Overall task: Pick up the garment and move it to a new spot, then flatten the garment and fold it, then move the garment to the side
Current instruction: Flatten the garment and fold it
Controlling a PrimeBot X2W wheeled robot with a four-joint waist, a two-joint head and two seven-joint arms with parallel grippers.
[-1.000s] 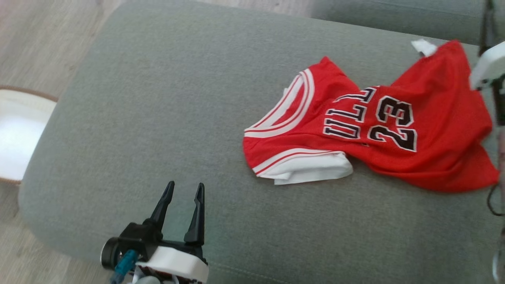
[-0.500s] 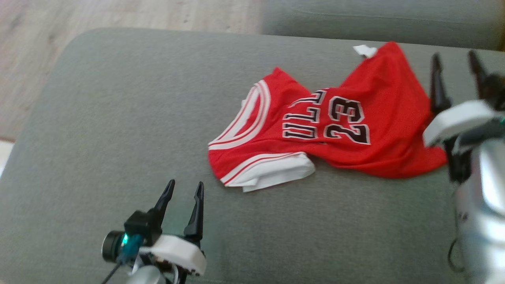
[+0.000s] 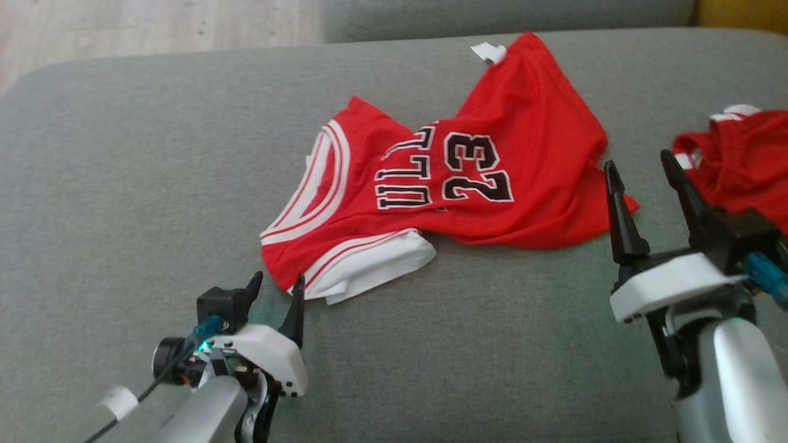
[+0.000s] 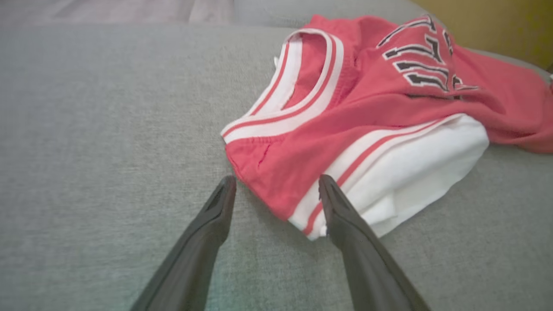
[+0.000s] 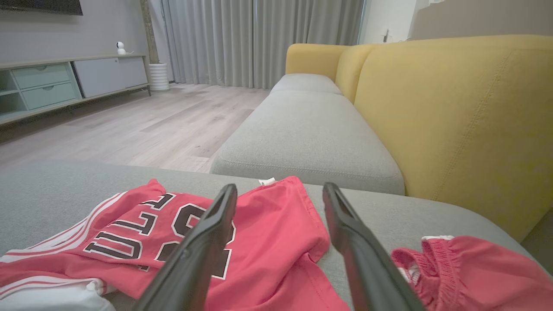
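The left gripper (image 3: 277, 283), jaws spread wide and empty, sits low over the grey cushion (image 3: 154, 154) with its tips at the near corner of the red jersey (image 3: 542, 123); in its wrist view that shoulder corner lies between the two fingers. From there the jersey runs lengthwise away and rightward, neck end near, tagged hem far. The right gripper (image 3: 638, 161), equally wide and holding nothing, stands just beside the jersey's right edge, seemingly higher up. The left looks nearer for a first pinch; a second red garment (image 3: 739, 160) lies further right
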